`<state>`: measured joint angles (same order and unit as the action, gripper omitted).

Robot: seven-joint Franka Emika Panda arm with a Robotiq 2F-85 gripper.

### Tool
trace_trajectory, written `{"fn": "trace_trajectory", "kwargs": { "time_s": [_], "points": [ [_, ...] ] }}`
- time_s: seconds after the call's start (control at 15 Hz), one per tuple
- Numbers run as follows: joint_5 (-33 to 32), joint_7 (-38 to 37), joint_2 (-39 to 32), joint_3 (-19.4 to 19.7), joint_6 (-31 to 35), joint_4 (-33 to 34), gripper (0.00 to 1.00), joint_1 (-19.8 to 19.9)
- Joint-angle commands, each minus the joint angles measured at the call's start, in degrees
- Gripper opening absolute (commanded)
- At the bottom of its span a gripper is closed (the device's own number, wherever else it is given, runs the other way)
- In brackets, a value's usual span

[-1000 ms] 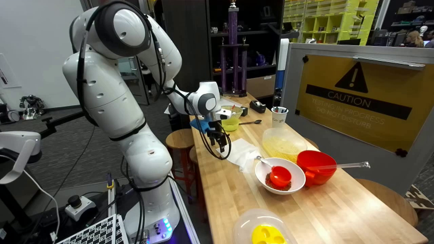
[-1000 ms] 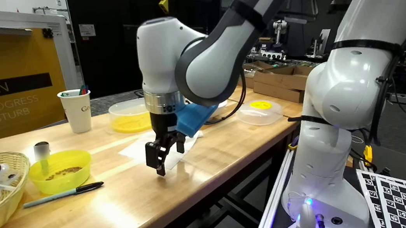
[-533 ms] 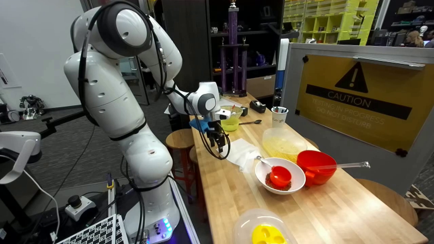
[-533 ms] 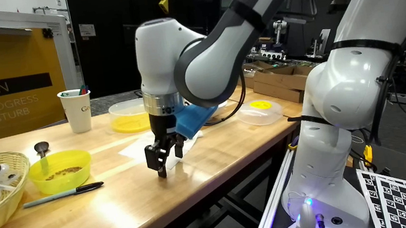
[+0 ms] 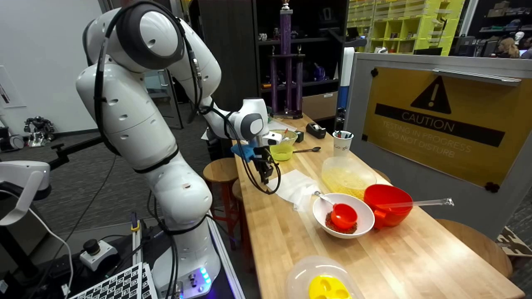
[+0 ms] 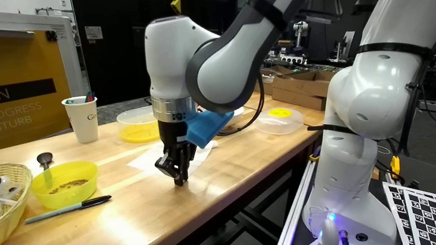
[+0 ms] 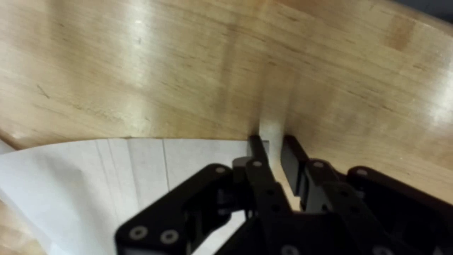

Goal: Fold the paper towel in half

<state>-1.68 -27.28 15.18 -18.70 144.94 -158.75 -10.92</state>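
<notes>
The paper towel [image 5: 293,187] lies flat, white and slightly rumpled, on the wooden table; it shows in both exterior views. My gripper [image 6: 181,181] points down at its near corner, fingertips close to the tabletop. In the wrist view the paper towel [image 7: 74,184] spreads to the left and runs under the left finger. A small shadowed corner of it reaches past that finger into the gap. The gripper [image 7: 271,140] is open by a narrow gap, the right finger apart from the paper. Parts of the sheet are hidden under the gripper.
A white bowl [image 5: 365,211] holding a red scoop stands near the towel's end, beside a red bowl [image 5: 388,218]. A yellow bowl [image 6: 66,199], a marker [image 6: 65,209] and a wicker basket [image 6: 1,235] stand on another side. The table edge [image 7: 421,16] shows top right.
The jaws have come together from wide open to a narrow gap. My gripper has shifted a little near the sheet's corner. The paper towel has not visibly moved.
</notes>
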Motion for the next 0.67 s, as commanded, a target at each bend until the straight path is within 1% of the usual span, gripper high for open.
{"fn": "trace_trajectory", "kwargs": {
  "time_s": [0.0,0.6],
  "points": [
    [0.6,0.26,0.27,0.39,-0.31,-0.36,0.0,-0.05],
    [0.81,0.32,0.65,0.99,-0.69,-0.13,0.0,0.25]
  ]
}}
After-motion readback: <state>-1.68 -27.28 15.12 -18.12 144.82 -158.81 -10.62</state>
